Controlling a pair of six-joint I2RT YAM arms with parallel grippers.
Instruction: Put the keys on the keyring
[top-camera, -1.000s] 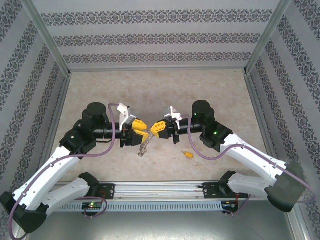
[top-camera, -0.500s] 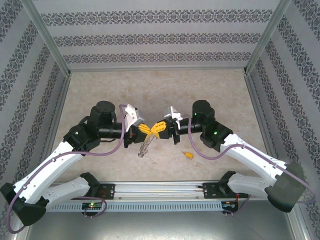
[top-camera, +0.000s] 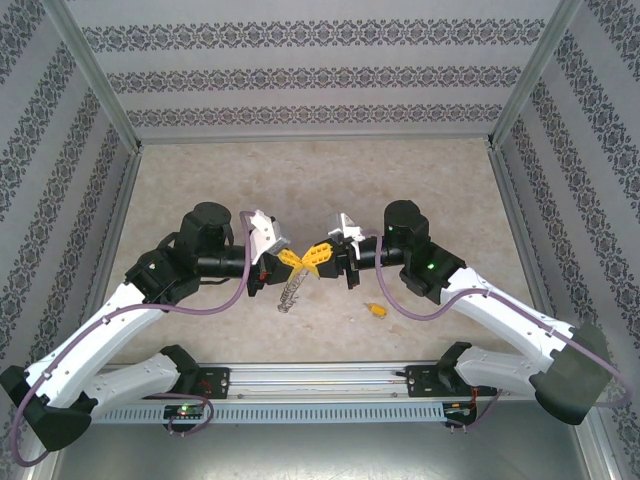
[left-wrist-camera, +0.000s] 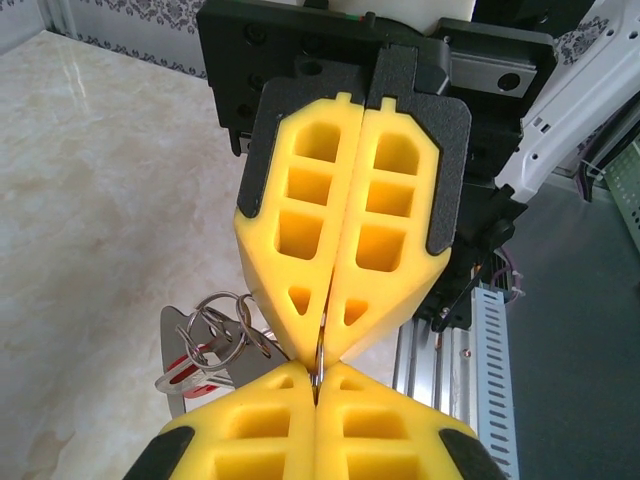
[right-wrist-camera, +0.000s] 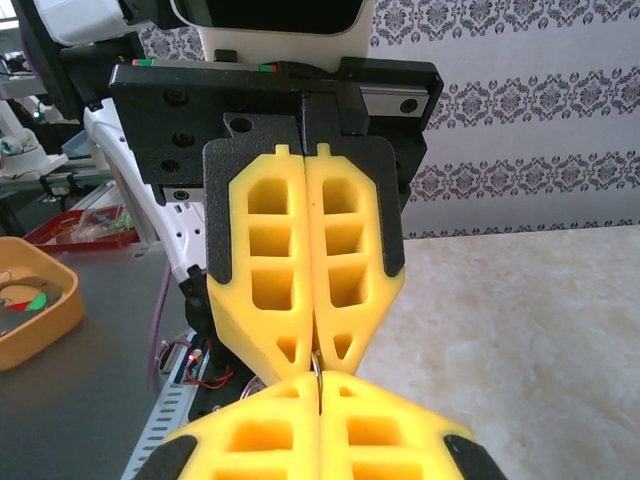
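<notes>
Left claw (top-camera: 291, 260) of mine was clamped shut, its yellow fingers (left-wrist-camera: 240, 430) pressed flat together with a thin wire of the keyring (top-camera: 288, 292) nipped at the very tips. My right claw (top-camera: 318, 256) was closed just as tightly on the same wire. The two met tip to tip above the middle of the table (top-camera: 420, 180).

My left arm rose from its base at the near edge, bent its elbow out to the left, and laid its forearm roughly level, pointing right. My right arm mirrored it, elbow out to the right and forearm pointing left.

From my left wrist, the right claw (left-wrist-camera: 322, 335) faced me head-on, its seam upright and lined up with the seam of my left claw (left-wrist-camera: 316, 378). A sliver of ring ran from one pair of tips into the other. The rest of the keyring (left-wrist-camera: 212, 338) bunched just left of the tips, its loops overlapping, with the red tag (left-wrist-camera: 180, 365) among them.

From my right wrist, the left claw (right-wrist-camera: 314, 345) hung opposite my right claw (right-wrist-camera: 320, 385), a short arc of the keyring (right-wrist-camera: 316, 370) between them.

Seen from above, the chain dangled below the joined tips. The key (top-camera: 376, 310) lay on the table under my right forearm, well apart from the keyring and not yet threaded on it.
</notes>
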